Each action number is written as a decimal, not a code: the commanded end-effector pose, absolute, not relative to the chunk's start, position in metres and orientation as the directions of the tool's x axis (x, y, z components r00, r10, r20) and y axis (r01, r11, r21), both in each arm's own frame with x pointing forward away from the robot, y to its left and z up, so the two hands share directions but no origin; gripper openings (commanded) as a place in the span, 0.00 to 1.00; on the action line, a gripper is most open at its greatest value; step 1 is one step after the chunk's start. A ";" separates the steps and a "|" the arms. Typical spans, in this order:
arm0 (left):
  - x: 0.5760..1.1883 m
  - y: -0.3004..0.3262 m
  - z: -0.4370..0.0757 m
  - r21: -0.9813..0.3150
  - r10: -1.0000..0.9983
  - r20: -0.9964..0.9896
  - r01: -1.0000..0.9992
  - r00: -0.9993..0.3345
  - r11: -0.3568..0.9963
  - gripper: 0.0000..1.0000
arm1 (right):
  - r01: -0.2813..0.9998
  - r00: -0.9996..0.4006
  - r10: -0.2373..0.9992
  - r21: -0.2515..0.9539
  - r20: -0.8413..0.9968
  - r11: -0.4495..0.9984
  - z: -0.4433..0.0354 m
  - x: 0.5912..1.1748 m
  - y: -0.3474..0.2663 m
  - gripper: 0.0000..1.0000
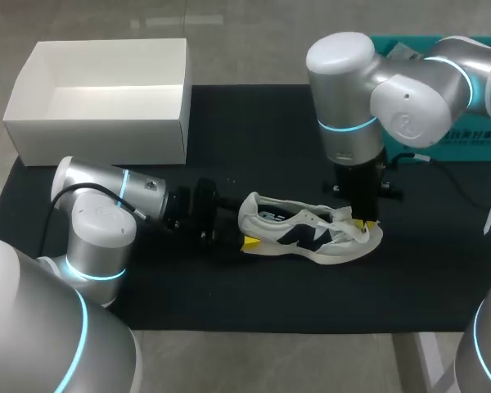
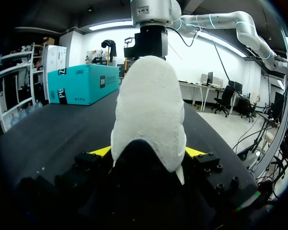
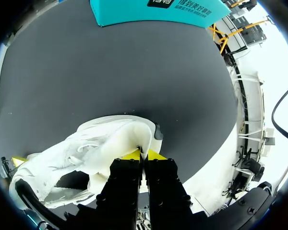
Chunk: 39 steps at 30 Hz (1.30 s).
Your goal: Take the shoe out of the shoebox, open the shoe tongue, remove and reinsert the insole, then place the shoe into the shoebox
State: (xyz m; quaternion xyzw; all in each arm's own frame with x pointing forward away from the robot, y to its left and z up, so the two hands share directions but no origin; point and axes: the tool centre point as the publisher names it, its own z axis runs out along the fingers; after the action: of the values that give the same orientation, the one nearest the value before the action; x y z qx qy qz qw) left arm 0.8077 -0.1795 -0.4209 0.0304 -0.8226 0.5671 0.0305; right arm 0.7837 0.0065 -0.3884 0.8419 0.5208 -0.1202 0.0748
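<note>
While the white shoe with dark side panels sits upright on the black-matted desk, apart from the white cardboard shoebox, my left hand clamps its rounded, fuzzy heel and my right hand pinches a thin soft fold of its upper.

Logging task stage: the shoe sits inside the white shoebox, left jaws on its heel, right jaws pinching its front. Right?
No: the shoe lies on the black mat, outside the shoebox, as the head view shows. The rest holds.
</note>
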 end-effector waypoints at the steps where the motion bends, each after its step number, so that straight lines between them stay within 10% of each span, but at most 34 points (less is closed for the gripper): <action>1: 0.807 -0.175 -0.424 -0.931 -0.018 0.084 -0.085 -0.996 0.354 0.00 | 0.893 0.434 0.860 0.001 -0.270 -0.450 -0.397 0.782 -0.003 0.24; 4: 0.807 -0.175 -0.424 -0.931 -0.018 0.084 -0.085 -0.996 0.354 0.00 | 0.895 0.434 0.859 0.018 -0.271 -0.446 -0.390 0.780 -0.001 0.49; 6: 0.807 -0.175 -0.424 -0.931 -0.018 0.084 -0.085 -0.996 0.354 0.00 | 0.897 0.432 0.861 0.027 -0.269 -0.441 -0.383 0.779 0.001 0.98; 18: 0.807 -0.175 -0.424 -0.931 -0.018 0.084 -0.085 -0.996 0.354 0.00 | 0.928 0.348 0.931 0.183 -0.107 -0.326 -0.317 0.780 0.031 1.00; 27: 0.807 -0.175 -0.424 -0.931 -0.018 0.084 -0.085 -0.996 0.354 0.00 | 0.960 -0.117 0.981 0.270 0.154 0.072 -0.276 0.791 0.063 1.00; 39: 0.807 -0.175 -0.424 -0.931 -0.018 0.084 -0.085 -0.996 0.354 0.00 | 0.557 -0.812 0.492 0.163 0.314 0.814 -0.272 0.793 0.128 1.00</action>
State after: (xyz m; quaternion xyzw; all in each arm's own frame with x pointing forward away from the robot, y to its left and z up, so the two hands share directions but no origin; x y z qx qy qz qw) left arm 0.8078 -0.1759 -0.4231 0.0309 -0.8228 0.5666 0.0306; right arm 0.7853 0.1179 -0.2639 0.6286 0.7665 0.1291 0.0240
